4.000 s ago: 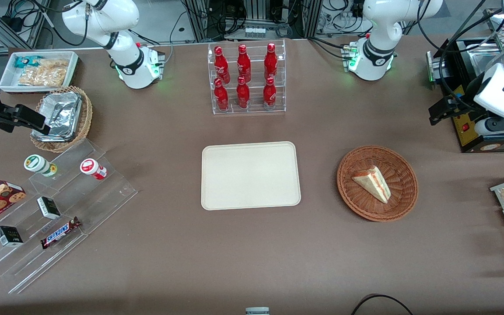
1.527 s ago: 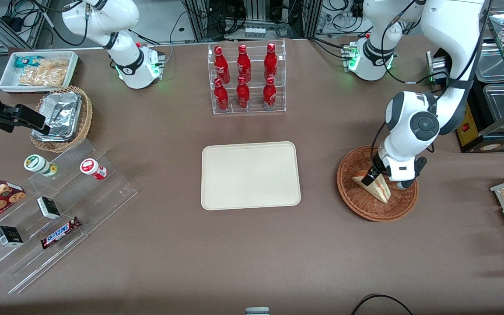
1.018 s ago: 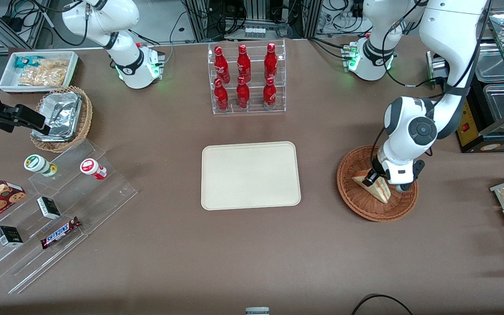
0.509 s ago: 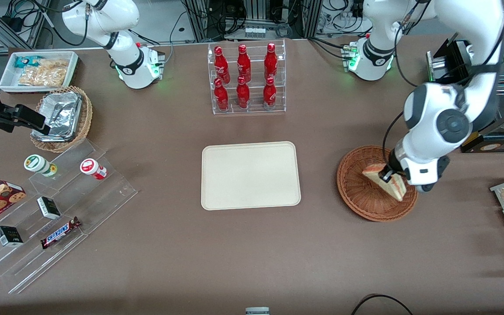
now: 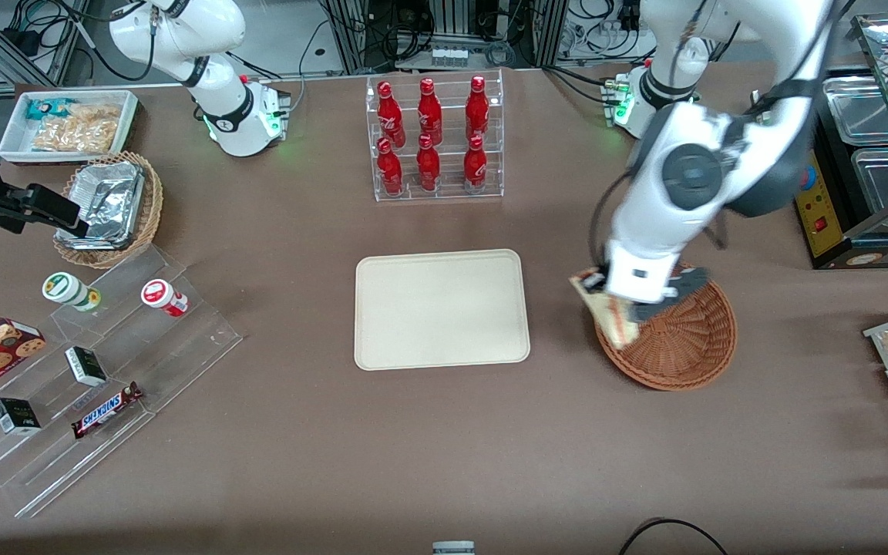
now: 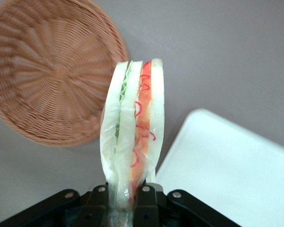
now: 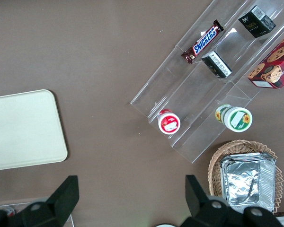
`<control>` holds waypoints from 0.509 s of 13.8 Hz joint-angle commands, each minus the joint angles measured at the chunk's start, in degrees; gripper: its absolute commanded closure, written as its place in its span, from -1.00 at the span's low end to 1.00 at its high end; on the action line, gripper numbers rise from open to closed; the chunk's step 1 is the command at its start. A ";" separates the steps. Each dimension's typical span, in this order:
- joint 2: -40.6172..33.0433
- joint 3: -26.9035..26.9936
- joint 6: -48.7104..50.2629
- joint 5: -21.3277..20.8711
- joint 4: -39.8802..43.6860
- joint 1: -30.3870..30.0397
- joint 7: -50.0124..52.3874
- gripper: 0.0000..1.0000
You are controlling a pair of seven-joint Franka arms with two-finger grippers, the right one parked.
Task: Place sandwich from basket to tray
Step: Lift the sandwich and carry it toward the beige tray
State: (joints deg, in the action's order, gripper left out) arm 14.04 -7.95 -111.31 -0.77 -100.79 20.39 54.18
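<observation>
Wrist footage shows the gripper (image 6: 125, 196) clamping the sandwich (image 6: 132, 132) above basket (image 6: 52, 75) and tray (image 6: 232, 170), blurred from the front.

The left arm's gripper (image 5: 606, 297) has lifted the triangular pale-bread sandwich (image 5: 615, 317) out of the round reddish-brown wicker basket (image 5: 683, 347), now empty, and carried it, clamped, seemingly above the basket's rim nearest the cream rectangular tray (image 5: 441, 308).

reddish-brown woven basket (image 5: 683, 351), cream tray (image 5: 441, 308) — seemingly plain
</observation>
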 commanded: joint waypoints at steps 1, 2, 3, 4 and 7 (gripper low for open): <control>8.08 0.74 0.48 0.16 7.43 6.47 -2.33 0.67; 10.45 0.74 -0.39 0.07 8.93 8.33 -1.98 0.67; 13.09 0.74 -2.05 0.07 10.77 10.26 -1.54 0.67; 15.29 0.74 -3.64 0.15 12.09 12.20 -1.36 0.67; 19.52 0.74 -10.04 -0.11 12.37 15.10 -2.41 0.66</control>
State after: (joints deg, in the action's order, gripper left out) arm 30.34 -7.99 -119.09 -0.82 -91.21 33.90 53.40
